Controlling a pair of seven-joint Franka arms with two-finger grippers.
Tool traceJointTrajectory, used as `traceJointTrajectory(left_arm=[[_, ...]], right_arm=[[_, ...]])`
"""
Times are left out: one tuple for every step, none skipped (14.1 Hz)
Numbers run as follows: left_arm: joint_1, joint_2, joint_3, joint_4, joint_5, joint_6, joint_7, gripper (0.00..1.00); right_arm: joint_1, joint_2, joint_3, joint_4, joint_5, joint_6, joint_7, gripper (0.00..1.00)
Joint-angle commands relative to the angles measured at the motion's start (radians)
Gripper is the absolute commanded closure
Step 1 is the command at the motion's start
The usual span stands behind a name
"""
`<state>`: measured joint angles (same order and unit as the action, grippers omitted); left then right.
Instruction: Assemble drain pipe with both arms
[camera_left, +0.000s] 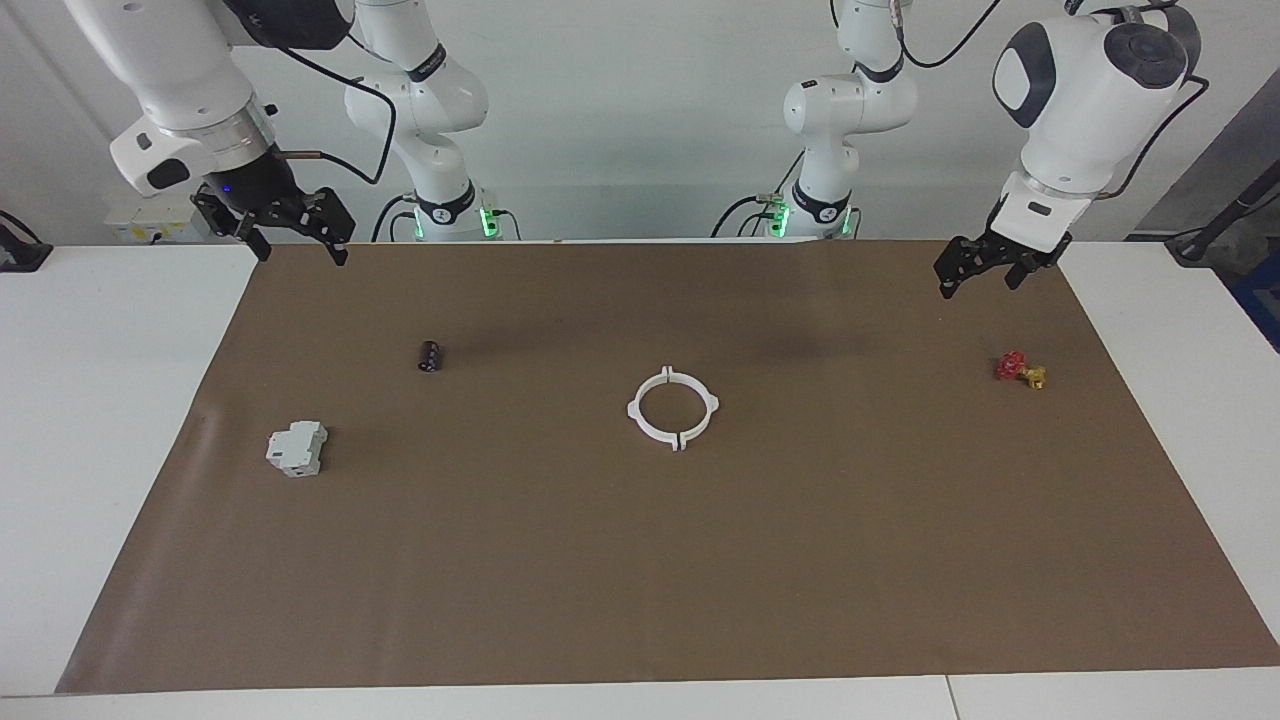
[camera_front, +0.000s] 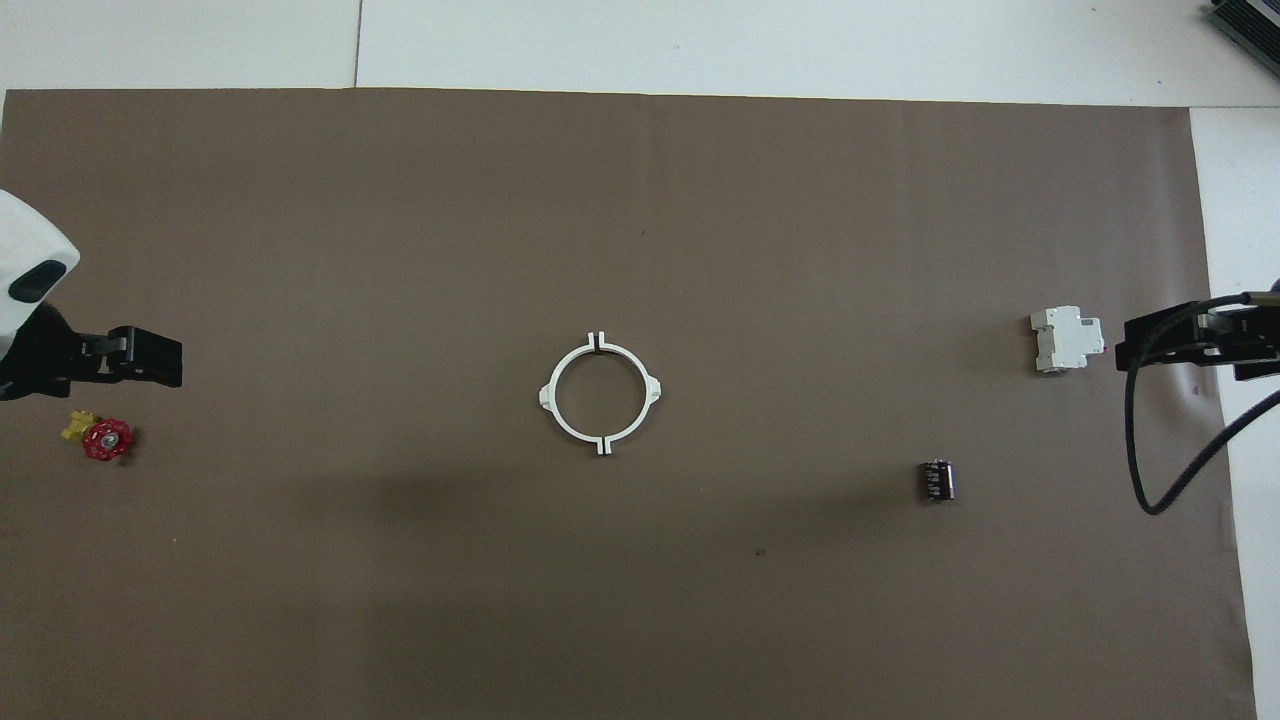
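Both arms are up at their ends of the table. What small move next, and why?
Probably bring the left gripper in over the white ring. The ring lies mid-mat with its two halves meeting and nothing touching it. Both grippers hang empty, the right gripper waiting over the mat's right edge.

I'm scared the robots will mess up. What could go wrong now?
1. The ring lies flat on the mat with thin slits where its two halves meet; a bump from a gripper might push them apart.
2. The left gripper, open, hangs near the valve and might knock it.
3. The right gripper, open, trails a loose cable that could snag.
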<state>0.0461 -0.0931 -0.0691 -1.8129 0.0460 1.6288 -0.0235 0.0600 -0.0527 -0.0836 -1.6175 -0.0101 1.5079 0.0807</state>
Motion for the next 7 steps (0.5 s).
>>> traceJointTrajectory(left_arm=[[-0.031, 0.018, 0.035, 0.104, -0.014, -0.121, 0.106, 0.0], [-0.043, 0.015, 0.035, 0.103, -0.014, -0.103, 0.074, 0.0], [-0.061, 0.012, 0.04, 0.101, -0.014, -0.072, 0.053, 0.0], [-0.064, 0.012, 0.055, 0.101, -0.014, -0.066, 0.053, 0.0], [-0.065, 0.009, 0.064, 0.101, -0.014, -0.063, 0.057, 0.0], [-0.069, 0.007, 0.066, 0.101, -0.015, -0.064, 0.059, 0.0], [-0.074, 0.006, 0.066, 0.096, -0.015, -0.067, 0.057, 0.0]], right_arm=[[-0.003, -0.01, 0.004, 0.001, 0.002, -0.018, 0.014, 0.0], [-0.003, -0.01, 0.004, 0.001, 0.002, -0.018, 0.013, 0.0], [-0.003, -0.01, 0.004, 0.001, 0.002, -0.018, 0.014, 0.0], [-0.003, -0.01, 0.004, 0.001, 0.002, -0.018, 0.014, 0.0], [-0.003, -0.01, 0.004, 0.002, 0.002, -0.018, 0.013, 0.0], [-0.003, -0.01, 0.004, 0.002, 0.002, -0.018, 0.013, 0.0], [-0.003, -0.01, 0.004, 0.002, 0.002, -0.018, 0.013, 0.0]])
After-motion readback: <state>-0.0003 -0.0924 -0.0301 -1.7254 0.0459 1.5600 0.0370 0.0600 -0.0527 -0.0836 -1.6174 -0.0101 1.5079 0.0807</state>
